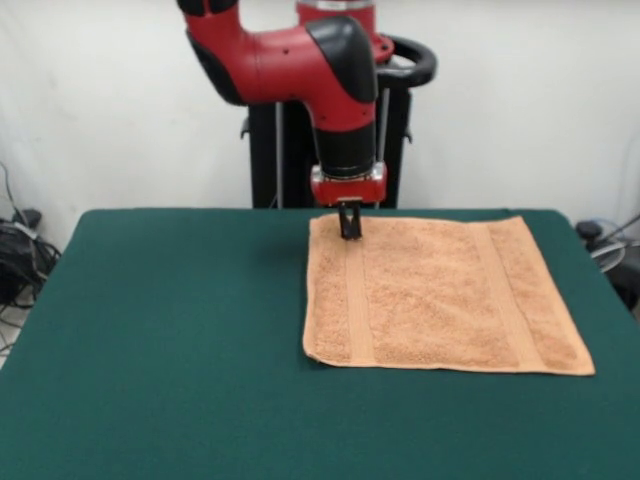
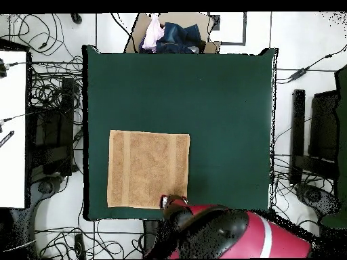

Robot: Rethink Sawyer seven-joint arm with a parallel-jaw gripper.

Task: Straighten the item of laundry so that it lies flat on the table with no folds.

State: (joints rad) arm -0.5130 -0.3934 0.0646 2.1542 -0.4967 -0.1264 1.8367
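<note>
The small square peach-orange terry towel (image 1: 440, 295) lies spread flat on the dark green felt tabletop (image 1: 160, 330), toward the robot's side. The red and black arm's gripper (image 1: 349, 225) stands upright at the towel's corner nearest the pedestal, its fingers (image 1: 349, 232) touching the cloth; they are together.

Peach-orange towel (image 1: 440, 295) lies spread flat on the green surface (image 1: 160, 340), right of centre — woven band stripes run near its left and right edges. Red and black arm (image 1: 300, 60) comes down from the top; its tool (image 1: 349, 222) sits at the towel's far left corner, touching or just above it — can't tell which. Black pedestal (image 1: 270, 150) behind.
</note>
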